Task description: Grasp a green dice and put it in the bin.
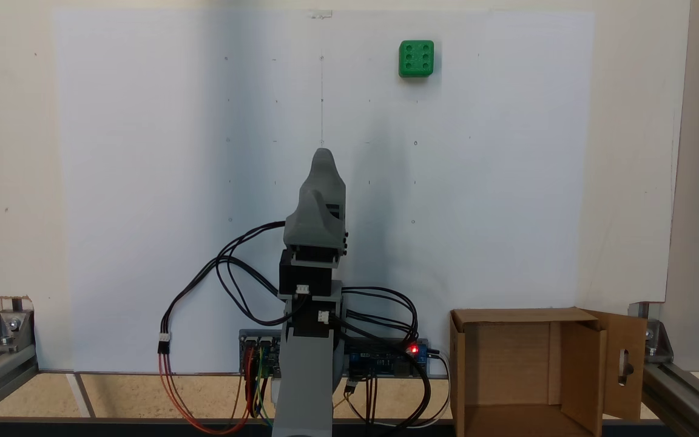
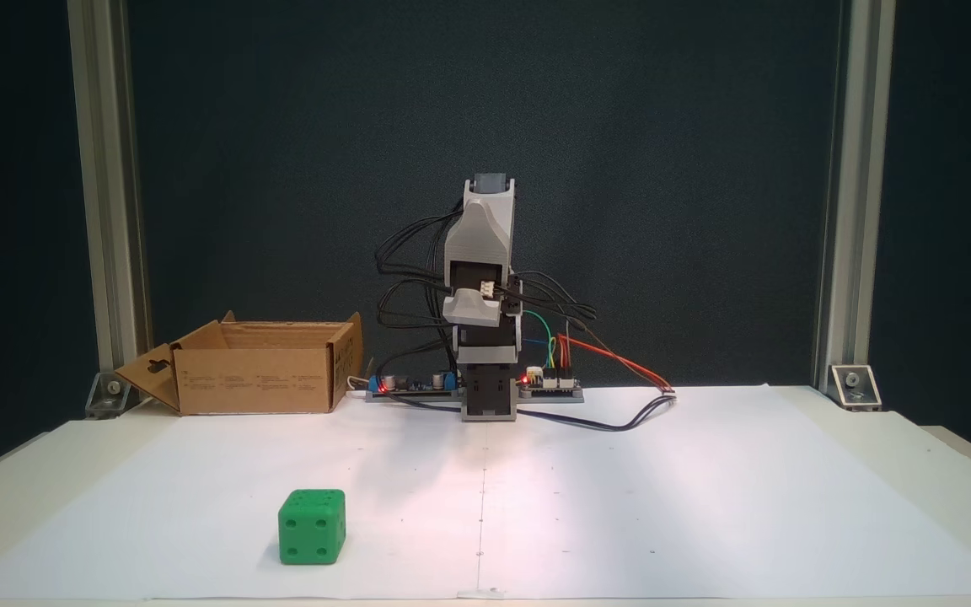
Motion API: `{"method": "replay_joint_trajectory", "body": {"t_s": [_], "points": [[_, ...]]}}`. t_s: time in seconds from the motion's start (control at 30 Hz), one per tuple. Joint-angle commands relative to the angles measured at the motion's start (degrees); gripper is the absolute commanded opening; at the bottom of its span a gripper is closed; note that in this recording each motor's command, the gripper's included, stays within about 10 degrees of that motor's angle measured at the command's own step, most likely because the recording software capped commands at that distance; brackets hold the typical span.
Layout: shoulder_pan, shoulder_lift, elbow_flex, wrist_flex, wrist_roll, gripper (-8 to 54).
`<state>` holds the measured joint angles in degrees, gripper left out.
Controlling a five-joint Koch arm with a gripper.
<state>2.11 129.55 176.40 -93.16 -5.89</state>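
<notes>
Resting alone on the white surface (image 2: 705, 472), well apart from the folded arm and the bin (image 1: 507, 370): green dice (image 2: 312, 527). Likely light, rigid, smooth plastic; grip two opposite flat faces. Fingers' state: part open, empty.

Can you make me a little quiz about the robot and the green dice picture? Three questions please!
1. True or false: the green dice is already inside the cardboard box.
2. In the fixed view where the arm faces us, which is nearer the camera? A) the dice B) the box C) the arm
3. Fill the gap: the dice sits on a big sheet of white ____.

Key
1. False. It sits out on the sheet, far from the box and touching nothing else.
2. A. The dice is at the front; the box is at the back beside the arm.
3. Paper.
</notes>
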Motion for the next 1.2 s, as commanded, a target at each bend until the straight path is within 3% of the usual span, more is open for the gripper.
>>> {"method": "replay_joint_trajectory", "body": {"t_s": [0.0, 1.17], "points": [[-1.9, 6.2, 2.9, 3.5, -2.4, 44.6], [-1.2, 6.2, 2.9, 3.6, -2.9, 44.0]]}}
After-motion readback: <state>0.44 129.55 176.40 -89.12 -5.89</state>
